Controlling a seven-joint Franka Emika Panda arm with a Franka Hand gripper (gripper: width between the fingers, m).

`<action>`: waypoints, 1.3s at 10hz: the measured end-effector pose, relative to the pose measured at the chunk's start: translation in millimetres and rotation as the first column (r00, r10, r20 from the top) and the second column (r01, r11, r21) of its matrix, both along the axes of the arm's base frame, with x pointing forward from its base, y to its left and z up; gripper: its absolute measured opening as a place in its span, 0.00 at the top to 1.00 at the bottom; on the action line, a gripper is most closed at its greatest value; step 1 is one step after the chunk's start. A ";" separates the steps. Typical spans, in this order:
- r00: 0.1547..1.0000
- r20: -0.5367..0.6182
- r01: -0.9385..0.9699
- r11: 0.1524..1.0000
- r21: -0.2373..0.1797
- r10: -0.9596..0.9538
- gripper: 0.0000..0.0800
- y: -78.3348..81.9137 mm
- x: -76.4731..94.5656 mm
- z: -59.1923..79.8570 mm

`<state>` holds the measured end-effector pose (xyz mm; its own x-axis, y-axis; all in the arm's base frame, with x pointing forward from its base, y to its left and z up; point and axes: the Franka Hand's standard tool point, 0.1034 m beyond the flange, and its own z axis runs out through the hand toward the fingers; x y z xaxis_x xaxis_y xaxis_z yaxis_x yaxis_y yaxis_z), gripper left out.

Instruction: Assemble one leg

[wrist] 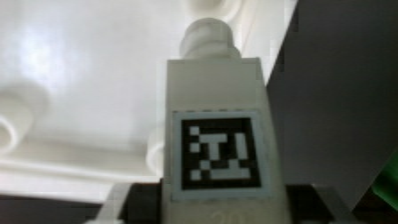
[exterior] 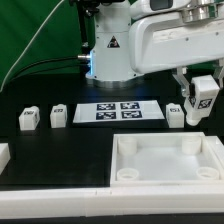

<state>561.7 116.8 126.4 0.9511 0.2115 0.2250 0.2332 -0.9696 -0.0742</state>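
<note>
My gripper (exterior: 203, 108) is shut on a leg (exterior: 204, 94), a white post with a black-and-white tag, and holds it in the air above the far corner of the white tray-like piece (exterior: 165, 176) on the exterior view's right. In the wrist view the held leg (wrist: 217, 120) fills the middle. Its tag faces the camera and its threaded tip points toward the tray-like piece (wrist: 71, 90) below. The dark fingers (wrist: 329, 205) flank the leg's base. Three more legs stand on the black table: two (exterior: 28, 119) (exterior: 58, 115) on the exterior view's left and one (exterior: 175, 115) just left of the gripper.
The marker board (exterior: 118, 111) lies flat between the loose legs. The robot base (exterior: 108, 55) stands behind it. A white piece (exterior: 3, 155) shows at the exterior view's left edge. The black table (wrist: 347, 90) shows beside the tray-like piece.
</note>
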 end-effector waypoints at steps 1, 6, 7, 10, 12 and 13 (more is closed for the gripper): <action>1.000 0.012 -0.006 1.000 0.001 0.006 0.63 -1.9 8.2 2.9; 0.998 0.067 0.000 1.000 0.005 0.000 0.63 -2.7 10.2 2.7; 0.997 0.076 0.001 1.000 0.005 -0.001 0.63 -2.9 10.3 2.2; 0.981 0.193 0.005 1.000 0.015 -0.007 0.63 -6.7 25.4 1.4; 0.979 0.205 0.009 1.000 0.027 -0.014 0.63 -0.9 42.6 4.6; 0.978 0.206 0.011 0.999 0.030 -0.017 0.63 -0.5 48.1 1.6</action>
<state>609.7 116.3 128.0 0.8866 0.1892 0.4221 0.2326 -0.9711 -0.0534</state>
